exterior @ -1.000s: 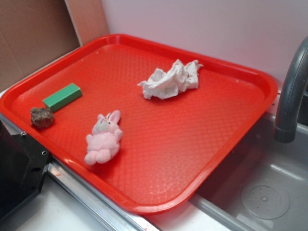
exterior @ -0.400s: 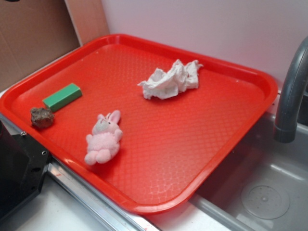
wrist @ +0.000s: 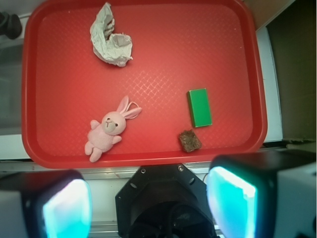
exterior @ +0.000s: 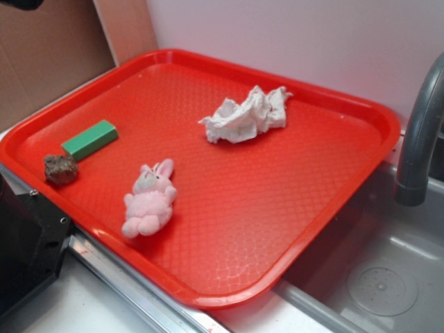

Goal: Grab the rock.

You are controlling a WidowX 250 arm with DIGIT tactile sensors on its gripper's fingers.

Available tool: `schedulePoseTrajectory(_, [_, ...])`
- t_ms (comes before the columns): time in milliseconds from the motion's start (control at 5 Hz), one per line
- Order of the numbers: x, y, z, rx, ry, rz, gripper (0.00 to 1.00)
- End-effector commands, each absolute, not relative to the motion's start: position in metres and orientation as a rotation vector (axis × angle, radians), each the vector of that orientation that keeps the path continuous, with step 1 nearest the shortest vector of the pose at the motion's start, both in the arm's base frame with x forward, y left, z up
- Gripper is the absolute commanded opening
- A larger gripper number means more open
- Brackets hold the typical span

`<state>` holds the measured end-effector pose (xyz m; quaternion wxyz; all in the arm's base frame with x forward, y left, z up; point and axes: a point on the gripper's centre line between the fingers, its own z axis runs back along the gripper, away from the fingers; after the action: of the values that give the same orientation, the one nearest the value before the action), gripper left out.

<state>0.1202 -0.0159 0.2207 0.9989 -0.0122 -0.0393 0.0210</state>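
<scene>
Red plastic filled the outside view — a big red tray (exterior: 361, 149) beside a sink. The rock (exterior: 61, 168) sat near the tray's left edge, just beside one end of the green block (exterior: 89, 139) but not touching it. A pink plush bunny (exterior: 149, 199) lay nearby, and a crumpled white cloth (exterior: 247, 116) lay well apart. Only a dark tip of the claw showed here, at the top left corner.

From the wrist view, the gripper (wrist: 148, 201) hung high above everything, its two pads spread wide apart and holding nothing. The rock (wrist: 189, 141) lay near the tray's closest rim, just below the green block (wrist: 199, 107).

The job looked barely begun — the reach was the step in hand. Next, the claw would need to move over the rock and go down. The rock was lumpy and nearly round, so I could not tell a long side or which way it pointed.
</scene>
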Motion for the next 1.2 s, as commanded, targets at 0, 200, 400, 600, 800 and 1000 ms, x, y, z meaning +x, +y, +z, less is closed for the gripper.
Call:
schedulePoseTrajectory(0, [0.139,0.004,0.179,-0.012,-0.077,0.13,1.0])
schedulePoseTrajectory(200, [0.134,0.014,0.159,-0.015,-0.06,0.141,1.0])
schedulePoseTrajectory(400, [0.13,0.023,0.139,0.019,-0.011,0.179,1.0])
schedulePoseTrajectory(600, [0.126,0.024,0.115,0.041,0.04,0.193,1.0])
schedulePoseTrajectory(800, [0.12,0.028,0.095,0.121,0.074,0.245,1.0])
schedulePoseTrajectory(1000, [0.115,0.041,0.076,0.193,0.13,0.262,1.0])
